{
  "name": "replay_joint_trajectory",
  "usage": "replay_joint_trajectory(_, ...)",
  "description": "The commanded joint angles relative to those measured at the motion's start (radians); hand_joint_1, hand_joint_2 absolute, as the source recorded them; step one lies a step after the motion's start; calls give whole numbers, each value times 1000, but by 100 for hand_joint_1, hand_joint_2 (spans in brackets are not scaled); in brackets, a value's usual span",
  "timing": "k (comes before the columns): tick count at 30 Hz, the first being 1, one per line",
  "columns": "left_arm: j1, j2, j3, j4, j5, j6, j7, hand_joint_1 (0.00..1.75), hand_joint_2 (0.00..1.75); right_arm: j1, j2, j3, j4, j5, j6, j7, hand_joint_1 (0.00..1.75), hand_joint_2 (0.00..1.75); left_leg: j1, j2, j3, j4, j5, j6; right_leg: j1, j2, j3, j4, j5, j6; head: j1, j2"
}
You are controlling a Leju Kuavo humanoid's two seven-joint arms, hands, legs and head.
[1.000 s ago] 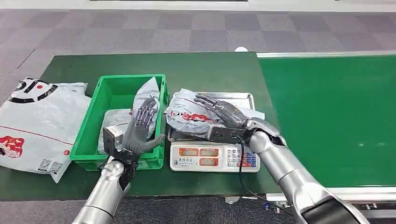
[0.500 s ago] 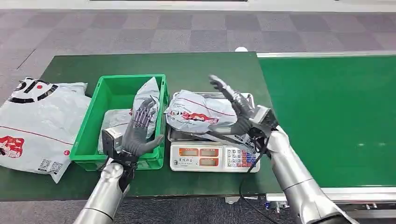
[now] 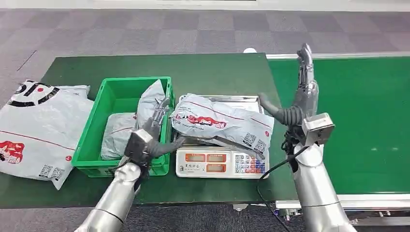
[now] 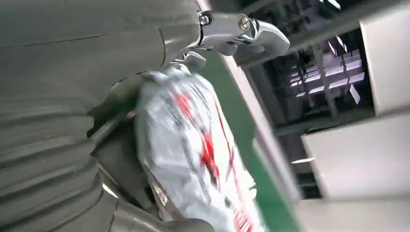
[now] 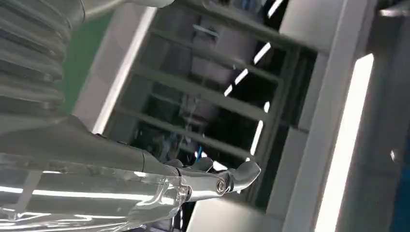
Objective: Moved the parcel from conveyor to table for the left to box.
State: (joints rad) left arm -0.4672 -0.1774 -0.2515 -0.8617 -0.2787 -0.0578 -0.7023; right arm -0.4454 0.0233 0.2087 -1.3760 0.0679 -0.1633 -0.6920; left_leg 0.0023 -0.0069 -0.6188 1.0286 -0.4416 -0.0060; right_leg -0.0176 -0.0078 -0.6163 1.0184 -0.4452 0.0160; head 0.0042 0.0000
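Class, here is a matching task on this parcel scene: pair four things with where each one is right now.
Things:
1. red-printed parcel
2. right hand
3. large white bag
4. left hand

Places:
A. raised beside the conveyor's edge, holding nothing
B. lying on the scale
C. flat on the table to the left of the green bin
D. between the bin and the scale, fingers spread

Pairs: 1-B, 2-A, 3-C, 4-D

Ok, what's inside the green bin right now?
Two grey parcels lie in the green bin, one leaning on its right wall. The left hand covers part; underneath is hidden.
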Motion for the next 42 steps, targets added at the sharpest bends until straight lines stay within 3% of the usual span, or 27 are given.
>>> replay_joint_trajectory(1, -174, -42, -361, 184, -195, 115, 4, 0, 175, -12, 4, 0, 14, -3, -6, 4, 0, 175, 1, -2, 0, 0, 0, 0, 1, -2, 1, -1, 0, 0, 0, 0)
replay_joint_trajectory(5, -205, -85, -476, 223, -354, 160, 64, 0, 175, -23, 2, 7, 27, -3, -5, 4, 0, 175, 0, -3, 0, 0, 0, 0, 0, -3, 2, -1, 0, -1, 0, 0)
replay_joint_trajectory(7, -250, -103, -592, 294, -547, 193, 239, 0, 175, -17, -6, 7, 28, -5, 7, 15, 0, 175, 0, -1, 1, 0, 0, 0, 0, -1, 2, -1, 0, -1, 0, 0)
replay_joint_trajectory(15, -286, -150, -595, 419, -596, 117, 331, 0, 175, -19, -18, 8, 34, 10, 25, 34, 0, 175, 1, 1, 2, -1, -1, 0, 1, 1, 3, -2, 1, -1, 0, 0)
replay_joint_trajectory(18, -304, -159, -557, 454, -631, 176, 502, 0, 175, 3, -28, -1, 15, 24, 18, 49, 0, 175, 0, 1, 3, -2, 0, 0, 1, 2, 3, -4, 1, -1, 0, 0)
replay_joint_trajectory(22, -315, -150, -490, 467, -627, 188, 585, 0, 175, 29, -34, -7, -6, 37, 26, 64, 0, 175, 1, 1, 3, -2, 0, 0, 1, 2, 3, -4, 1, -1, 0, 0)
replay_joint_trajectory(33, -283, -147, -366, 414, -582, 317, 574, 0, 175, 33, -30, -5, -4, 49, 25, 82, 0, 175, 1, 3, 3, -2, -1, 0, 1, 4, 2, -3, 1, -1, 0, 0)
replay_joint_trajectory(34, -275, -147, -349, 401, -569, 322, 555, 108, 175, 34, -30, -3, -3, 50, 25, 82, 0, 175, 0, 2, 2, -1, -1, 0, 0, 4, 1, -2, 0, -1, 0, 0)
replay_joint_trajectory(35, -273, -148, -344, 398, -566, 326, 551, 108, 175, 34, -30, -3, -2, 50, 25, 82, 0, 175, 1, 3, 3, -2, -1, 0, 1, 4, 3, -3, 1, -1, 0, 0)
replay_joint_trajectory(36, -270, -148, -339, 393, -562, 329, 547, 175, 175, 34, -30, -3, -1, 51, 24, 83, 0, 175, 0, 2, 2, -1, -1, 0, 0, 4, 1, -1, 0, -1, 0, 0)
replay_joint_trajectory(42, -269, -153, -334, 388, -560, 307, 535, 175, 175, 37, -36, -6, -4, 52, 20, 87, 0, 175, 0, 2, 1, -1, -1, 0, 0, 3, 1, -1, 0, -1, 0, 0)
